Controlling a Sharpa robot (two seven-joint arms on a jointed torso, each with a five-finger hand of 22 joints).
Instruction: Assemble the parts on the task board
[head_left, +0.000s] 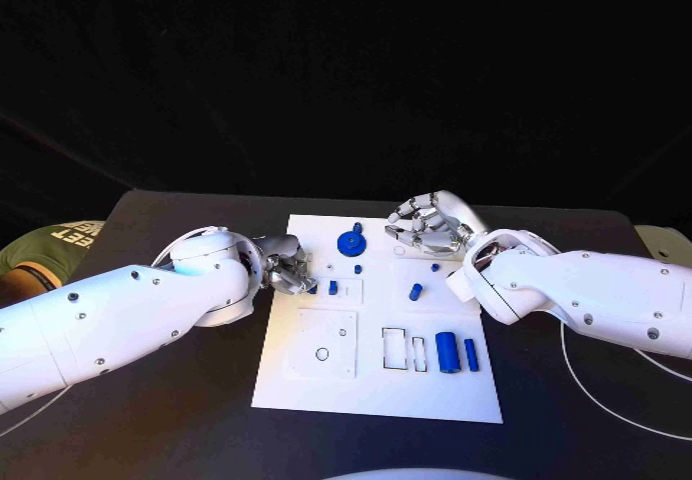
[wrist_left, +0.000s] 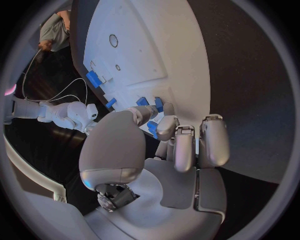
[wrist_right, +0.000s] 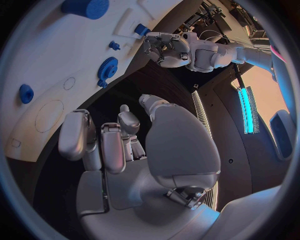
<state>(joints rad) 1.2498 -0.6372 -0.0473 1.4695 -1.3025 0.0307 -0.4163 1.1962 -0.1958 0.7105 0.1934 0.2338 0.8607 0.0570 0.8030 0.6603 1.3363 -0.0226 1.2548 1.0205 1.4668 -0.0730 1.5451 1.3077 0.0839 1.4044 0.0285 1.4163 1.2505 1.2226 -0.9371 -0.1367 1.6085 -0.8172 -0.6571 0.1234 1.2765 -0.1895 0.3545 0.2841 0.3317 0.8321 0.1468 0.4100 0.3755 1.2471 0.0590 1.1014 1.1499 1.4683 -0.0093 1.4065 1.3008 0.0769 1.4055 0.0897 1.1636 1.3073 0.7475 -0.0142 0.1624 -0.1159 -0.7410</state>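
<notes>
The left robot hand (head_left: 286, 266) hovers at the left edge of the flat white task board (head_left: 310, 385) on the black bench (head_left: 173, 420), fingers curled, apparently holding a small part; the right robot hand (head_left: 428, 226) hangs empty near a blue gear (head_left: 351, 241). Loose blue cylinders (head_left: 447, 352) suggest most assembly remains.

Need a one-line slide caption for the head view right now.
Both hands, left and right, hover over the white task board with blue parts unassembled.
</notes>
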